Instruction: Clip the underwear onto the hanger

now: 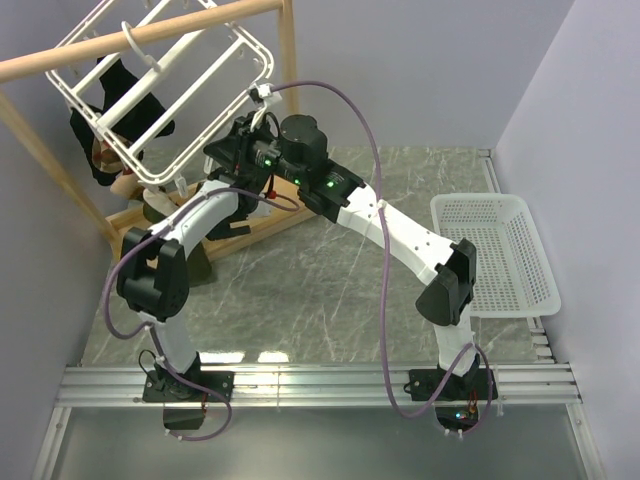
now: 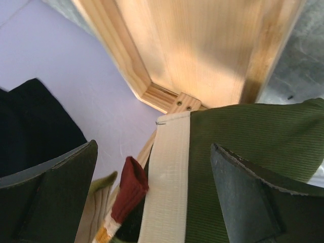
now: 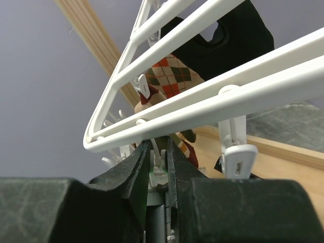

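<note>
The hanger (image 1: 165,95) hangs tilted from the wooden rail (image 1: 140,35); its bars cross the right wrist view (image 3: 212,101). My right gripper (image 3: 159,144) is under its lower corner, shut on one white dangling clip (image 3: 163,161). The underwear (image 2: 248,131), olive-green ribbed cloth with a cream waistband (image 2: 169,167), hangs between the fingers of my left gripper (image 2: 154,147). Those jaws stand wide apart and do not pinch the cloth. In the top view both wrists bunch together at the hanger's lower right corner and hide part of the underwear.
A black garment (image 1: 125,95) with tan-red argyle patches (image 3: 172,76) hangs on the hanger. The wooden stand's base (image 2: 202,45) lies just beyond the underwear. Another free clip (image 3: 238,157) dangles to the right. A white mesh basket (image 1: 495,255) sits at the table's right.
</note>
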You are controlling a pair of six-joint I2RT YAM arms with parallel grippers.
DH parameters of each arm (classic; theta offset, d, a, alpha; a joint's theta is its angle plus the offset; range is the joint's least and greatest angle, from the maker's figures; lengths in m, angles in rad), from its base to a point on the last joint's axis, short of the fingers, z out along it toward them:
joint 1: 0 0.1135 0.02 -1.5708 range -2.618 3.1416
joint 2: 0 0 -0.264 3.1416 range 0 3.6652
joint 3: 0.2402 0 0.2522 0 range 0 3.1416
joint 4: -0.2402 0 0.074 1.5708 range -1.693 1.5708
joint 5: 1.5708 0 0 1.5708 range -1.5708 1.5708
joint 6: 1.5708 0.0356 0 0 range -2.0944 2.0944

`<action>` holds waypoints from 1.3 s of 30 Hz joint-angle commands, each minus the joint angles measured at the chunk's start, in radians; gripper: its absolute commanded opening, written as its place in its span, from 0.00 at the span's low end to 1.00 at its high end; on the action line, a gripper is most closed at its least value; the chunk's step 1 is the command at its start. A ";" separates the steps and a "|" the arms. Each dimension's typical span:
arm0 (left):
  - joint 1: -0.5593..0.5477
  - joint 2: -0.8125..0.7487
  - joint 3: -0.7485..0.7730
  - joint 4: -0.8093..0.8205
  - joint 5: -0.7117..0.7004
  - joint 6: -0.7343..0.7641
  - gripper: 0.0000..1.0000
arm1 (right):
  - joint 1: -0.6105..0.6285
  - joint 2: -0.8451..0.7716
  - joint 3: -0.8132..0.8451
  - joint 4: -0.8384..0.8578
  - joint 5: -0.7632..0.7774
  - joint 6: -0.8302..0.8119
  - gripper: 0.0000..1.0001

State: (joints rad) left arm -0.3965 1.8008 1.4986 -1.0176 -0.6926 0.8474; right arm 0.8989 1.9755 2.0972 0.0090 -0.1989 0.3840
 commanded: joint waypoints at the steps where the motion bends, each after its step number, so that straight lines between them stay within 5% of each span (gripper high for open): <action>1: 0.015 0.034 0.063 -0.091 0.022 -0.024 0.99 | -0.015 -0.067 -0.016 0.055 0.036 -0.010 0.00; 14: 0.071 0.164 0.232 -0.355 0.090 -0.125 0.96 | -0.025 -0.083 -0.054 0.085 0.027 -0.010 0.00; 23: 0.137 0.152 0.160 -0.354 0.088 -0.108 0.89 | -0.043 -0.079 -0.057 0.098 0.026 -0.005 0.00; 39: 0.116 0.204 0.282 -0.354 0.110 -0.254 0.99 | -0.043 -0.069 -0.060 0.118 0.003 -0.002 0.00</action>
State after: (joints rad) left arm -0.2733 1.9999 1.7355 -1.3304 -0.5808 0.6418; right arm 0.8646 1.9598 2.0411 0.0772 -0.2047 0.3771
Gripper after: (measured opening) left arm 0.993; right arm 0.228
